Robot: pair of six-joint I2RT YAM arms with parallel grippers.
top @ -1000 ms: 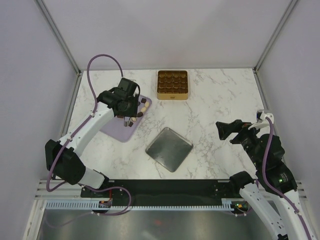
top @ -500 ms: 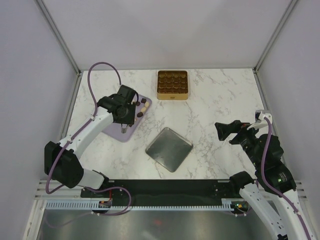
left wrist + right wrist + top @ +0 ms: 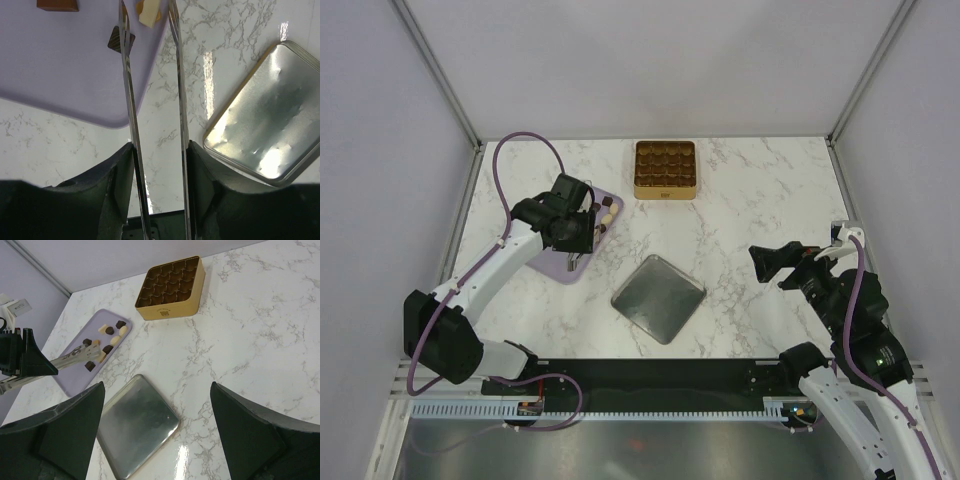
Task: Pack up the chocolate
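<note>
Top view: left jaws grasp metal tongs (image 3: 572, 258) over the lilac board (image 3: 548, 266), where the chocolate (image 3: 607, 210) lies loose. Right jaws released, empty, well apart above the table (image 3: 760, 190)

Left wrist: tong blades parted, cream piece (image 3: 148, 17) between the tips, not pinched. Centre it, then squeeze gently

Right wrist: gold tin (image 3: 170, 310) compartments look empty; silver lid (image 3: 137, 425) bare
</note>
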